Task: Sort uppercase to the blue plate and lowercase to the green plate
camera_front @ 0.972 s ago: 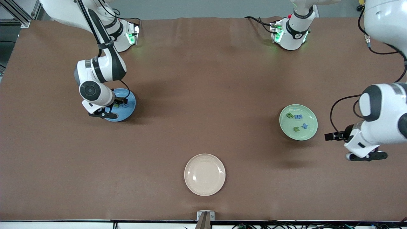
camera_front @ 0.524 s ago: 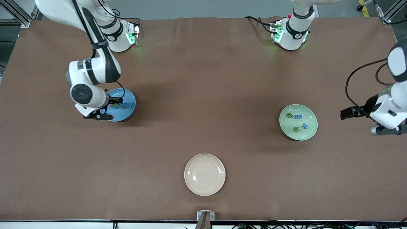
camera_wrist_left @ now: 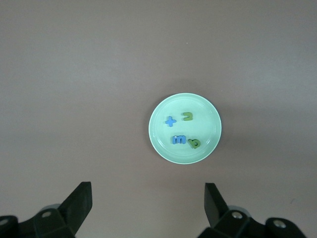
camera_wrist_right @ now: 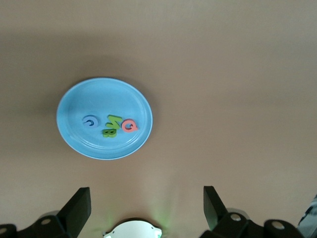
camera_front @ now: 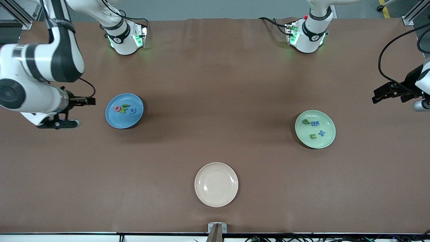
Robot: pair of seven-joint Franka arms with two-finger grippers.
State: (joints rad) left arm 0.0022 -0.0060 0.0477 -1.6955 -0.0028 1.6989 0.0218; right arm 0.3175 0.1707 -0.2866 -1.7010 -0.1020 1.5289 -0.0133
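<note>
We logged uppercase [camera_front: 124, 109] in blue plate [camera_front: 116, 121], lowercase [camera_front: 314, 128] in green plate [camera_front: 327, 143] — B apparently at N's 12 o'clock; left gripper [camera_wrist_left: 147, 203] and right gripper [camera_wrist_right: 146, 207] spread, empty, aloft.

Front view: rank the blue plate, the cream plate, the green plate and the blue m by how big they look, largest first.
1. cream plate, slightly the largest, though it lies nearest the camera, so this may be nearness only.
2. green plate and blue plate look alike; not ranked.
3. blue m, far the smallest, lying on the green plate.

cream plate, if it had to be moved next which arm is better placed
Neither clearly. The cream plate sits mid-table; the open right gripper is beside the blue plate, the open left gripper near the green plate.
</note>
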